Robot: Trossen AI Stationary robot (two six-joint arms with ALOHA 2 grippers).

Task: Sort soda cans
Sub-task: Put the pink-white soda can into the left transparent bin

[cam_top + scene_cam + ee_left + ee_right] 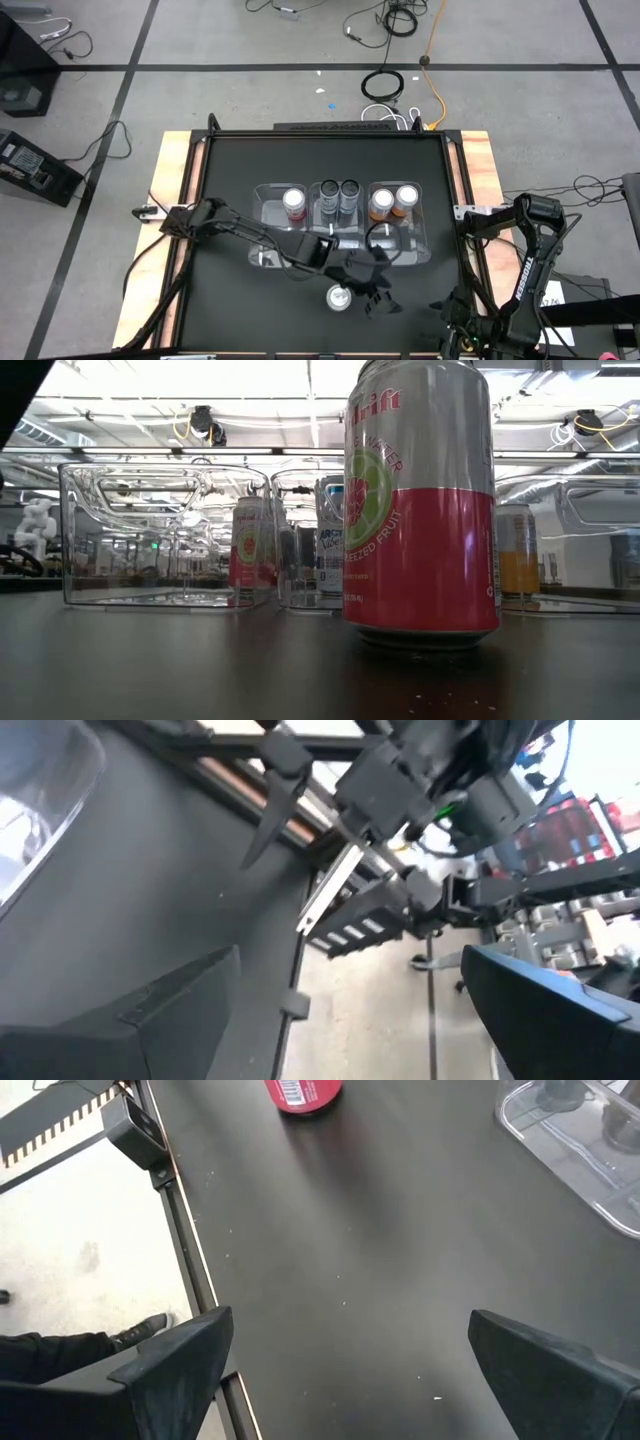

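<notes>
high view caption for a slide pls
Five cans sorted into three clear bins; left gripper open beside the last pink can.

Black tabletop [230, 190] with wood edge strips [172, 170] either side. Three clear plastic bins side by side mid-tabletop: left bin [268, 215], middle bin [328, 222], right bin [418, 235]. Grey tiled floor [200, 90] around; loose cables [385, 85] beyond the far edge. Black box [35, 168] on the floor, left.

My lab: grey tiled floor [250, 100] strewn with cables [395, 20], equipment racks [570, 830], ceiling strip lights [200, 380].
</notes>
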